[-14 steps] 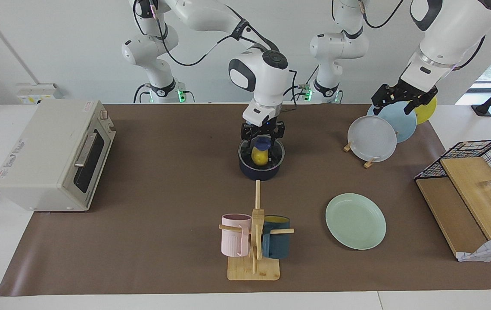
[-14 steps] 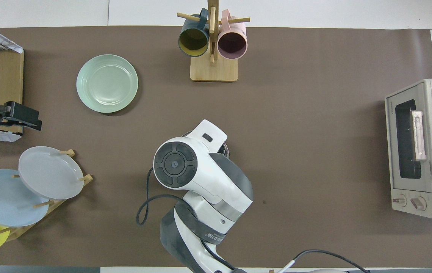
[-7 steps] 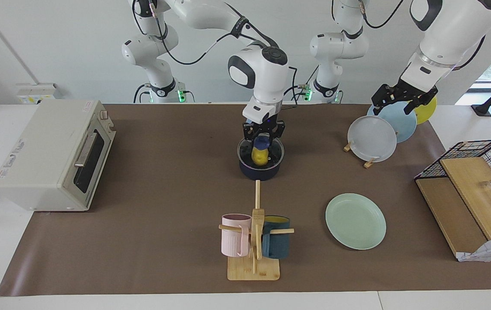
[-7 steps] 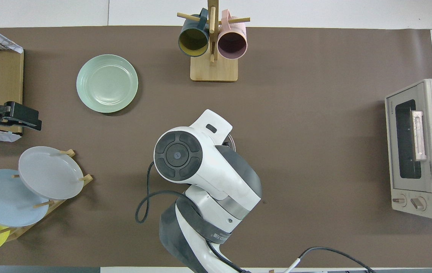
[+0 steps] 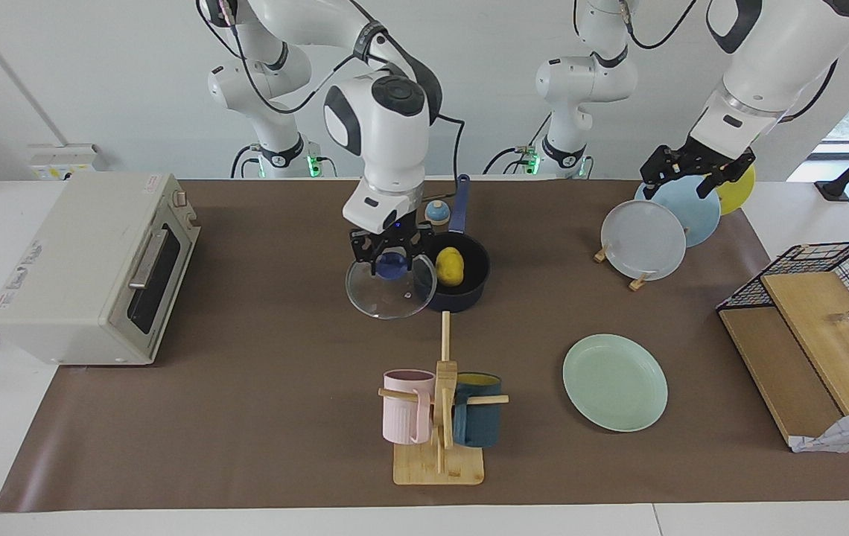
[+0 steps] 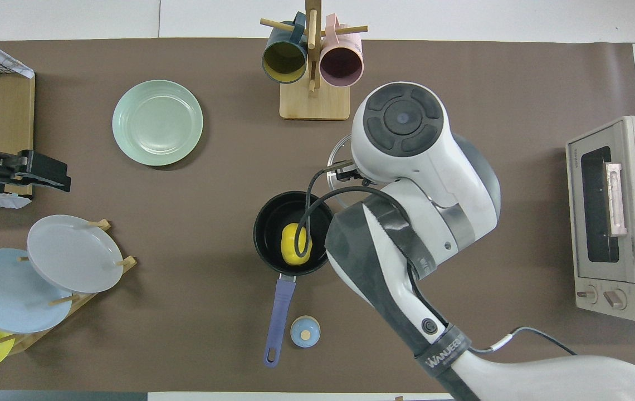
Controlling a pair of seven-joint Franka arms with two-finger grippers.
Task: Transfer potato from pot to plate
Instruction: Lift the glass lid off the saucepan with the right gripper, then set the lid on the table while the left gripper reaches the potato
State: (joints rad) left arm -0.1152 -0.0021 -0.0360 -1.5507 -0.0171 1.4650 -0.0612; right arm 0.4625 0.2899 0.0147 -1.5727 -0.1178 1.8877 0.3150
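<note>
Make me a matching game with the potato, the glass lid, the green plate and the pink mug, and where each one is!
Things:
1. potato
2. glass lid
3. green plate
4. pink mug

Places:
A. hanging on the wooden mug rack
B. lying bare on the brown mat
C. inside the dark blue pot
D. held up by the right gripper beside the pot

Pairs: 1-C, 2-D, 3-B, 4-A
</note>
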